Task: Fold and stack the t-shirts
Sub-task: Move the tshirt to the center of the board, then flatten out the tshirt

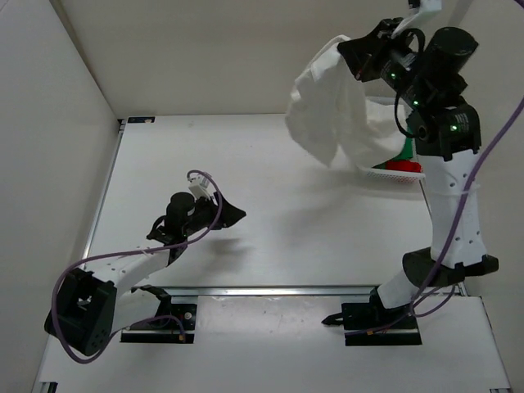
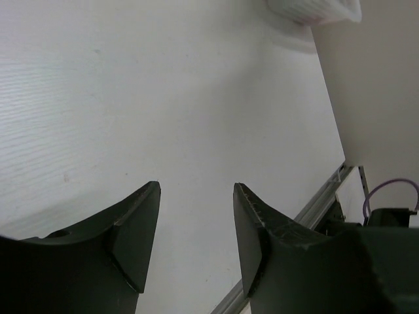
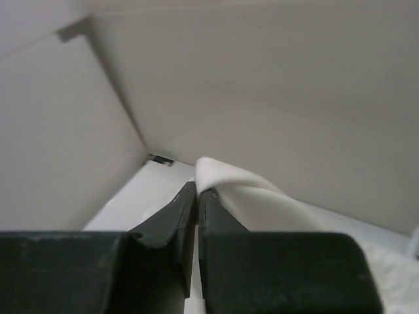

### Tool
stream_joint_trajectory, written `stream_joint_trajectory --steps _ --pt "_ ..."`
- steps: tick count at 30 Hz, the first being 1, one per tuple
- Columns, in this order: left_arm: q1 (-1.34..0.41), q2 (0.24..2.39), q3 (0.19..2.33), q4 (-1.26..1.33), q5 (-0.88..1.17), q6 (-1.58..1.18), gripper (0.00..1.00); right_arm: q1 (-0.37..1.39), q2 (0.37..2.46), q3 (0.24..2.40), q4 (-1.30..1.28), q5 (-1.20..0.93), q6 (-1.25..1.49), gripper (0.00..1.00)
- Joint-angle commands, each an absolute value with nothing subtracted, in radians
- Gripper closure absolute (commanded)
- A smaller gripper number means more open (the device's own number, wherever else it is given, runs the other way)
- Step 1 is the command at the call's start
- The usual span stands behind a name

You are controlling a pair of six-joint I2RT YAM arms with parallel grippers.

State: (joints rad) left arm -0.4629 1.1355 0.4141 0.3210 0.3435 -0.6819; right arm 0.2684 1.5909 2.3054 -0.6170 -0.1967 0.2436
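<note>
Right hand [image 3: 198, 191], limp bunched white t-shirt [image 1: 330, 108]

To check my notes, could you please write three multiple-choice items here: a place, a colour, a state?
1. Where is the white t-shirt? A flat on the table; B hanging from the right tool; C draped on the wall.
2. Which cloth colours show in the basket? A red and green; B blue and yellow; C black.
3. The left tool is: A shut on cloth; B open, empty; C out of view.
Answers: B, shut jaws pinch it aloft; A, the red t-shirt and green t-shirt peek out; B, bare table shows between its fingers.
</note>
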Motion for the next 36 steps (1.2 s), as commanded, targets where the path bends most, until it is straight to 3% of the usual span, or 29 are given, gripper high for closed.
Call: stream_joint_trajectory --steps 1,7,13,18,23,26,27,31,34,36 --pt "-0.405 1.066 0.434 0.267 0.324 -0.698 0.4 0.236 1.528 2.303 -0.496 -0.458 0.337 1.0" --pt "-0.299 0.989 0.44 0.207 0.296 -0.709 0.35 0.137 1.476 2.035 -0.316 -0.685 0.468 1.0" --pt "-0.25 0.905 0.417 0.167 0.21 -0.712 0.32 0.017 1.439 1.424 -0.057 -0.73 0.604 0.99" --pt "-0.259 0.936 0.411 0.163 0.189 -0.696 0.3 0.002 1.564 1.333 -0.116 -0.651 0.592 0.92" --pt "-0.301 0.965 0.397 0.156 0.127 -0.678 0.3 0.089 1.524 1.362 -0.285 -0.386 0.462 0.65" --pt "-0.327 1.005 0.387 0.185 0.132 -0.687 0.31 0.208 1.464 1.284 -0.339 -0.184 0.437 0.58" --pt "-0.34 1.012 0.384 0.192 0.132 -0.684 0.31 0.234 1.438 1.241 -0.336 -0.14 0.449 0.62" --pt "-0.368 1.075 0.385 0.222 0.124 -0.707 0.32 0.454 1.485 1.14 -0.272 -0.129 0.457 0.97" --pt "-0.328 1.091 0.393 0.222 0.152 -0.713 0.33 0.642 1.587 1.207 -0.296 -0.057 0.424 0.99" --pt "-0.287 1.082 0.387 0.229 0.173 -0.718 0.33 0.714 1.64 1.239 -0.31 0.0 0.416 0.91"
